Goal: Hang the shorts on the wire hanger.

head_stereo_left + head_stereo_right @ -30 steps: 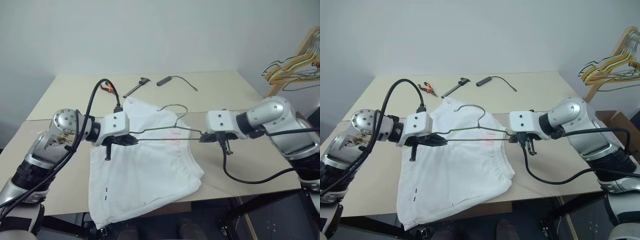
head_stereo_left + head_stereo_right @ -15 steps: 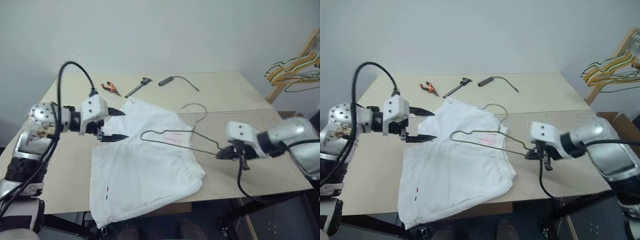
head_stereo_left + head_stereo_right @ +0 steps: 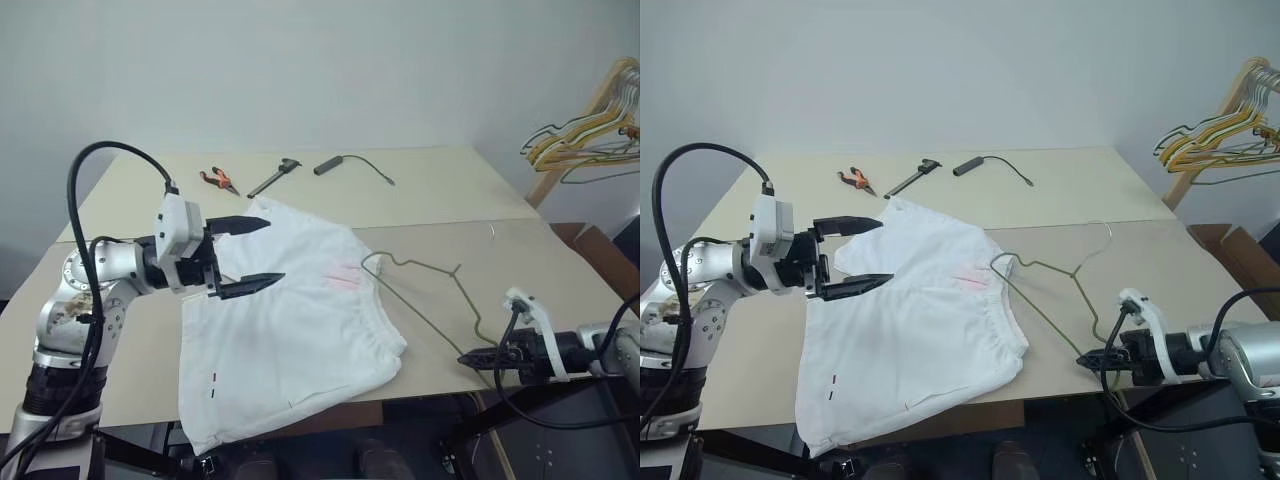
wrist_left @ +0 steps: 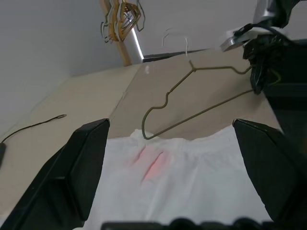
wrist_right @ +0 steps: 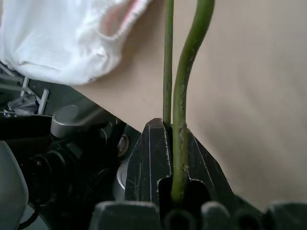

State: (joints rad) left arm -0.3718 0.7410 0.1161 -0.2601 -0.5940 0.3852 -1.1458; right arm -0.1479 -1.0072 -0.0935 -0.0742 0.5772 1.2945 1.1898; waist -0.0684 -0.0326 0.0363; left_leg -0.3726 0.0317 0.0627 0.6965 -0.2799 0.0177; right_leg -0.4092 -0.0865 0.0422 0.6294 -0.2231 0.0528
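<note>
Lying flat on the bench (image 3: 120, 180), the shorts (image 3: 290, 340) are spread with the waistband toward the right and one hem hanging slightly past the near edge; nothing grips them, so the fabric is at rest. The wire hanger (image 3: 430, 290) lies just beside the waistband, its far corner touching or nearly touching the elastic edge and its hook pointing toward the back of the bench. Its near corner is clamped in the right tool (image 3: 478, 357), fingers together on the wire at the bench's near right edge, as the right wrist view confirms. This grip appears intended to keep the hanger controlled while it rests low. The left tool (image 3: 258, 254) hovers above the shorts' left side with fingers wide apart and empty, apparently positioned to take up fabric. Judgement: the hanging step is not yet done; shorts and hanger are separate. Pliers (image 3: 220, 180), a caliper (image 3: 276, 173) and a cabled probe (image 3: 350, 163) lie at the back, well apart. Other hangers (image 3: 590, 135) hang off to the right.
</note>
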